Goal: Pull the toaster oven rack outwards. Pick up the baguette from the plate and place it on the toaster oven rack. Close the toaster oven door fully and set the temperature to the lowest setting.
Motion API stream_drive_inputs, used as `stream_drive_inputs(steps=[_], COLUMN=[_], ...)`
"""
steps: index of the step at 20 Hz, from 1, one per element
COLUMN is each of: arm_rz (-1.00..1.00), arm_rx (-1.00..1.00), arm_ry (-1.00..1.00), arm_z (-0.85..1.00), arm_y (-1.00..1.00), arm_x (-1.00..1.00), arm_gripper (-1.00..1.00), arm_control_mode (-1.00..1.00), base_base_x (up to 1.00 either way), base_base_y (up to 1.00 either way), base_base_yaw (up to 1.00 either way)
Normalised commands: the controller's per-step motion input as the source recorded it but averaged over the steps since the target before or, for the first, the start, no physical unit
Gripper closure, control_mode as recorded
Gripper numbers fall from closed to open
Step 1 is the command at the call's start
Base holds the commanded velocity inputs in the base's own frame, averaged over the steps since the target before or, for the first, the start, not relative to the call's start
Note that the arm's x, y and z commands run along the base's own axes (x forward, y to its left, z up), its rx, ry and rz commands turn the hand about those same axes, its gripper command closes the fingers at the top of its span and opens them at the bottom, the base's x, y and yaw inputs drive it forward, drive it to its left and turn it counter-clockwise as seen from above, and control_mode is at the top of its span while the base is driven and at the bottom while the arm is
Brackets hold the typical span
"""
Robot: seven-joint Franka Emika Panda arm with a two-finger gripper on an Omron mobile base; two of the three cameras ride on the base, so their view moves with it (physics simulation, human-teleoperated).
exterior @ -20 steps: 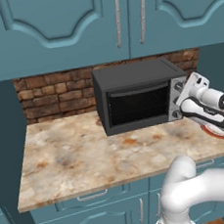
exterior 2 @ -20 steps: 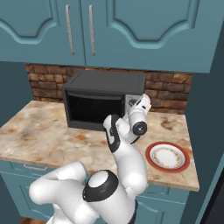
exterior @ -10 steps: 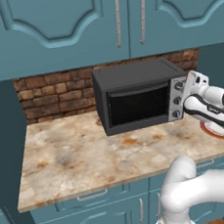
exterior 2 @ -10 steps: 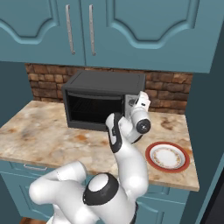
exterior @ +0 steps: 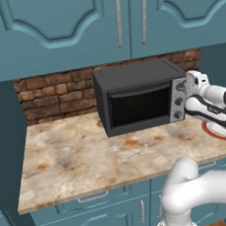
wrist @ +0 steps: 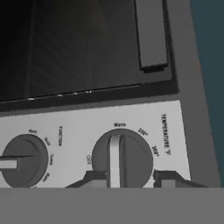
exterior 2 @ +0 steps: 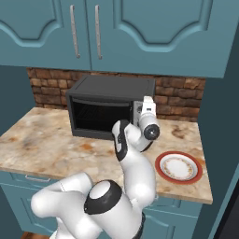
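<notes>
The black toaster oven stands on the counter with its toaster oven door closed. My gripper is at the silver control panel. It is open around the temperature knob, with a fingertip on each side. The knob's pointer stands toward "Warm". The plate lies bare to the right of the oven. The baguette and the toaster oven rack are hidden behind the dark glass.
A function knob sits beside the temperature knob. The door handle runs along the door's edge. Teal cabinets hang above and a brick wall backs the marble counter, which stretches bare to the oven's left.
The hand has edged slightly upward at the control panel. Oven, door and plate have not moved.
</notes>
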Motion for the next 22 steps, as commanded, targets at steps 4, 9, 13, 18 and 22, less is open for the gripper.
stream_drive_inputs(steps=[4, 9, 13, 18, 22], arm_rz=[0.02, 0.02, 0.03, 0.05, 0.07], arm_rx=[-0.33, -0.30, -0.30, -0.31, -0.28], arm_ry=[-0.04, -0.06, -0.11, -0.15, -0.14], arm_z=[0.00, 0.00, 0.00, -0.10, -0.05], arm_y=[-0.03, 0.00, 0.00, 0.00, -0.02], arm_x=[-0.14, -0.17, -0.21, -0.11, -0.03], arm_gripper=[1.00, 1.00, 1.00, 1.00, 1.00], arm_control_mode=[-1.00, -1.00, -1.00, -1.00, -1.00], base_base_x=[0.00, 0.00, 0.00, 0.00, 0.00], base_base_y=[0.00, 0.00, 0.00, 0.00, 0.00], base_base_yaw=[0.00, 0.00, 0.00, 0.00, 0.00])
